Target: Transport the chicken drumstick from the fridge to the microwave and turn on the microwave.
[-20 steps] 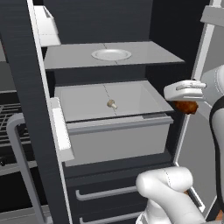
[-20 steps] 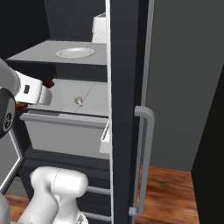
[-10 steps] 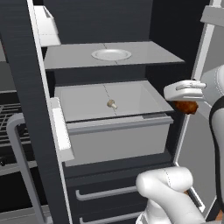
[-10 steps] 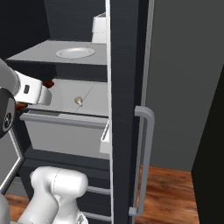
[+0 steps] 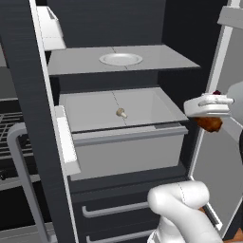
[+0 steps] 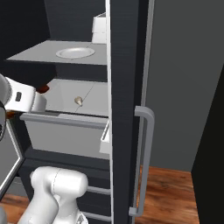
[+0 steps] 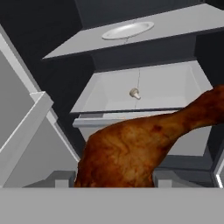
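Observation:
The reddish-brown chicken drumstick (image 5: 209,124) hangs in front of the open fridge (image 5: 156,59), to the right of its pale pull-out drawer (image 5: 128,147) and clear of it. My gripper (image 5: 209,117) is shut on the drumstick. In the hand view the chicken drumstick (image 7: 131,148) takes up the lower middle, thick end near me and thin end running up to the right. From the right base view my gripper (image 6: 37,99) sits at the drawer's left front corner, with a sliver of the drumstick (image 6: 42,89) showing behind it. The microwave is out of view.
A tiny beige mushroom (image 5: 121,113) lies on the shelf over the drawer. A white plate (image 5: 120,59) rests on the shelf above. The open fridge door (image 6: 124,109) with its grey handle (image 6: 146,162) stands close on the right. White door bins (image 5: 50,23) and a black stove (image 5: 9,128) are at left.

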Motion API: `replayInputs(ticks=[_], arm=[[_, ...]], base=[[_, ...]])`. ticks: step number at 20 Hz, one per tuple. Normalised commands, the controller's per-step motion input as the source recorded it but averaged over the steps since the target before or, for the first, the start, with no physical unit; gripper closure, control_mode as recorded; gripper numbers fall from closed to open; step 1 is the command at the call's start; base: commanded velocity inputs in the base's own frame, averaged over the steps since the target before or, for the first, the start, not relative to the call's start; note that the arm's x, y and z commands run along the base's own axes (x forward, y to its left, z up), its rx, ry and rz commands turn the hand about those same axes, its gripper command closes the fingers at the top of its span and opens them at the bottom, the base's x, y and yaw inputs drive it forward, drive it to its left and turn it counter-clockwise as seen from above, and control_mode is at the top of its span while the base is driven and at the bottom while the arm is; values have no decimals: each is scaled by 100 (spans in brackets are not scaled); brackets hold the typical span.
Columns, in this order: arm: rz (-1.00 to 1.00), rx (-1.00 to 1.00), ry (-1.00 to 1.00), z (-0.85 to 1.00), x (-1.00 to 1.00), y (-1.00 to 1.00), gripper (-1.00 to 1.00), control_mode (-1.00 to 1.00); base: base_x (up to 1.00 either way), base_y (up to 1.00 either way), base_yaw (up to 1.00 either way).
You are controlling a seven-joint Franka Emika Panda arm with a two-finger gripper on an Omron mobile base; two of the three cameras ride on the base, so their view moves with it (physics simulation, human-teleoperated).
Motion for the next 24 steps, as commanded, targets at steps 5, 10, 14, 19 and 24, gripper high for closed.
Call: replayInputs(ticks=[5, 10, 14, 19, 24], arm=[[0, 0, -5, 0, -56, 0, 100, -100], [0, 0, -1, -1, -22, 8, 100, -100], [0, -1, 0, -2, 1, 4, 100, -100], [0, -11, 6, -8, 13, 9, 100, -100], [0, 0, 0, 0, 0, 0, 100, -100]], base=[[0, 0, 0], [0, 0, 0], [0, 0, 0], [0, 0, 0], [0, 0, 0]])
